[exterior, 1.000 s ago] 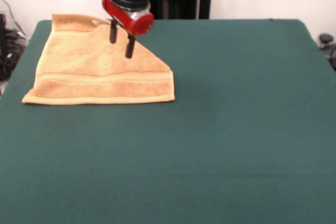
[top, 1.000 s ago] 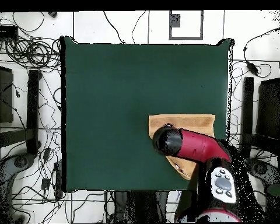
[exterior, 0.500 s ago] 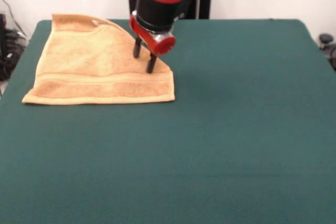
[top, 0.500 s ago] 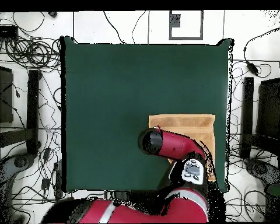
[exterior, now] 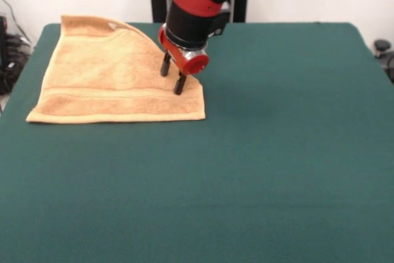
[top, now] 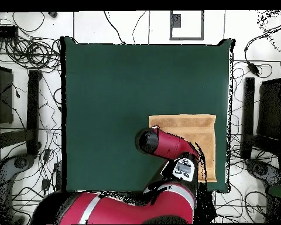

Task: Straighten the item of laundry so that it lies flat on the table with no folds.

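Tan towel (exterior: 104, 78) lies at the far left part of the green surface (exterior: 277, 152), its right far corner folded over into a diagonal edge. Gripper (exterior: 172, 78) over that diagonal edge, jaws wide open, holding nothing.

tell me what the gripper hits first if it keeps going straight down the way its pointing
Most likely the towel: the open gripper points down at the diagonal folded edge near the towel's right side. Depth is hard to judge, so it may land just off that edge on the green table instead.
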`<state>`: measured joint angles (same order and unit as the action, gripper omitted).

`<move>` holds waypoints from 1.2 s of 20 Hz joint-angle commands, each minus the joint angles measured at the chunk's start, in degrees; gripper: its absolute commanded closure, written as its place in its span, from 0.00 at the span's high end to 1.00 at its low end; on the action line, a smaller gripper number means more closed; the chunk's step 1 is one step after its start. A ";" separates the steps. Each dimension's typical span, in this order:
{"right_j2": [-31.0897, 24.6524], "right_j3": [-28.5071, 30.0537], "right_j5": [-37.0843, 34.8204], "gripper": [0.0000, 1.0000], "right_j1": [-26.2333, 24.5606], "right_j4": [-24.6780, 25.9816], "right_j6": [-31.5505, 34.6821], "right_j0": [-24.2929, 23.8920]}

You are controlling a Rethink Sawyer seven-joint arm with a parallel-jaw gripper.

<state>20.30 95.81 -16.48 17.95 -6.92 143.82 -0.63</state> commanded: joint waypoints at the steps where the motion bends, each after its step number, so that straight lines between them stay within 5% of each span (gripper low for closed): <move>1: -2.45 -4.40 7.96 1.00 -7.77 -6.32 13.36 1.62; 12: -1.60 -8.23 11.70 1.00 -13.88 -6.52 9.80 0.02; 24: -0.91 -14.10 15.47 1.00 -19.69 3.09 0.38 -7.26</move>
<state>22.77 92.81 -17.90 15.80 -7.77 143.80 0.35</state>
